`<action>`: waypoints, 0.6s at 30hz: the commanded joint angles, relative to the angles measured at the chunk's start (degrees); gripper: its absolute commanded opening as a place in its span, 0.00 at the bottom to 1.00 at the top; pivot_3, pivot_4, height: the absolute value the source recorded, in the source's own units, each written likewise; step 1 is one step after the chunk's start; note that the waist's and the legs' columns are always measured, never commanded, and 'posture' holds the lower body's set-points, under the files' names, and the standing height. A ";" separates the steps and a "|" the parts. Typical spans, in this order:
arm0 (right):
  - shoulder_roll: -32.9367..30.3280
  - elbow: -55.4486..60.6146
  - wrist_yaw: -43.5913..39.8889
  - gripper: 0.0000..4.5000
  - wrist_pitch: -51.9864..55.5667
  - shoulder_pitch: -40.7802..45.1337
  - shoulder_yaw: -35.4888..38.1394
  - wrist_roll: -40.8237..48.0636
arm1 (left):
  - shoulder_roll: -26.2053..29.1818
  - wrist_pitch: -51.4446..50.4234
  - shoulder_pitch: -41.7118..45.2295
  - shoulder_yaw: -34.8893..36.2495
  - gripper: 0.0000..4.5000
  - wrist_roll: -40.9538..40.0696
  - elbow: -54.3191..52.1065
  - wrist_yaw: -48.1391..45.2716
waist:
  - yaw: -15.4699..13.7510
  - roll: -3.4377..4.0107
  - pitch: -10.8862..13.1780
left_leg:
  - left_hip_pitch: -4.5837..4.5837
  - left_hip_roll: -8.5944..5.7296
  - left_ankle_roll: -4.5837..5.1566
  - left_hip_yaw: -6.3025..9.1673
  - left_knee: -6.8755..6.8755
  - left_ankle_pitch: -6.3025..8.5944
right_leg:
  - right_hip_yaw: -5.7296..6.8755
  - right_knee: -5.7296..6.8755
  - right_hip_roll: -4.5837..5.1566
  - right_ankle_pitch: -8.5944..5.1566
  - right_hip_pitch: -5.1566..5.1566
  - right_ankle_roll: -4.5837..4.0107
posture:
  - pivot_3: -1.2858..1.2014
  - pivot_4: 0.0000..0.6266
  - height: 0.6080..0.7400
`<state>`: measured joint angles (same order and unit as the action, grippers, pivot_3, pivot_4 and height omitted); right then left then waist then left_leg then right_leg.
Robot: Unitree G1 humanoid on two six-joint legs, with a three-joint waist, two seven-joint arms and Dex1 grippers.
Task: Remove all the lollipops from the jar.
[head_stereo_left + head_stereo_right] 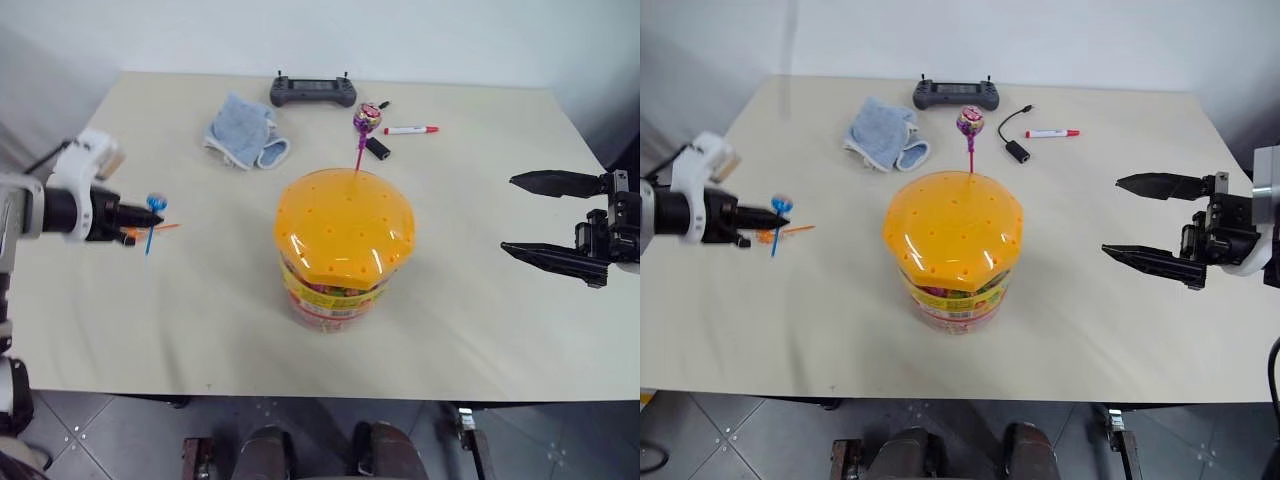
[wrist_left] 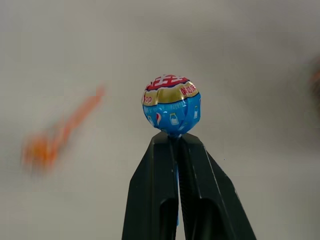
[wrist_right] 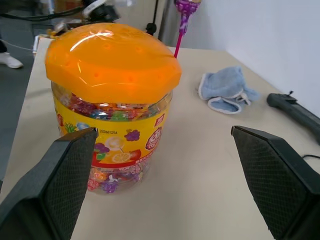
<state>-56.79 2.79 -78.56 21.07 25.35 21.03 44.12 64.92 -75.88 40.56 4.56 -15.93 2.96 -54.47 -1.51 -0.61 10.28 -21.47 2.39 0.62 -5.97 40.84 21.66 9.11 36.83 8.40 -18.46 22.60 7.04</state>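
The jar [image 1: 338, 250] stands upright near the middle of the worktop [image 1: 480, 330], with its orange domed lid [image 1: 343, 225] in place. The purple lollipop [image 1: 367, 118] stands upright with its stick seated in a hole at the far edge of the lid. The left gripper [image 1: 150, 213] is positioned over the left part of the worktop, well apart from the jar, with its fingers clamped on the stick of the blue lollipop [image 2: 171, 104]; the candy head sits just beyond the fingertips. The orange lollipop [image 1: 135, 234] lies flat on the worktop just beside the left gripper. The right gripper [image 1: 520, 215] is positioned to the right of the jar, clear of it, pointing toward it with its fingers spread wide and holding nothing.
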 commanded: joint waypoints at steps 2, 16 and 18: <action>0.53 -2.76 -1.63 1.00 -1.81 3.74 -2.18 -1.73 | 3.92 -4.82 -10.07 8.67 0.01 0.03 -4.46 4.12 | 0.02 0.00 0.01 | -0.05 -0.02 0.00 -0.04 0.05 0.00 | 0.00 0.00 0.00 0.00 -0.02 0.00 | 0.52 0.24 1.00; 2.51 -8.69 -4.48 1.00 -3.92 10.11 -6.57 -5.59 | 2.63 -4.86 -19.41 11.55 0.29 0.75 2.77 14.92 | 0.24 0.05 0.04 | -0.02 -0.01 -0.03 -0.24 -0.07 0.01 | -0.04 0.00 -0.01 -0.01 0.07 0.01 | 0.52 0.24 1.00; 2.64 -9.11 -4.74 1.00 -4.08 10.45 -6.70 -5.95 | 2.50 -4.37 -19.33 11.71 0.42 0.30 3.11 15.29 | 0.20 0.05 0.04 | -0.02 -0.01 -0.03 -0.26 -0.10 0.01 | -0.06 0.00 0.00 -0.01 0.09 0.01 | 0.52 0.24 1.00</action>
<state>-53.81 -6.90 -82.43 17.70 34.76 13.68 38.01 67.46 -81.09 21.33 15.12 -15.52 5.58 -39.65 -1.31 -0.56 10.31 -21.49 2.38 0.59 -6.24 40.74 21.67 9.06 36.83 8.40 -18.47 22.69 7.06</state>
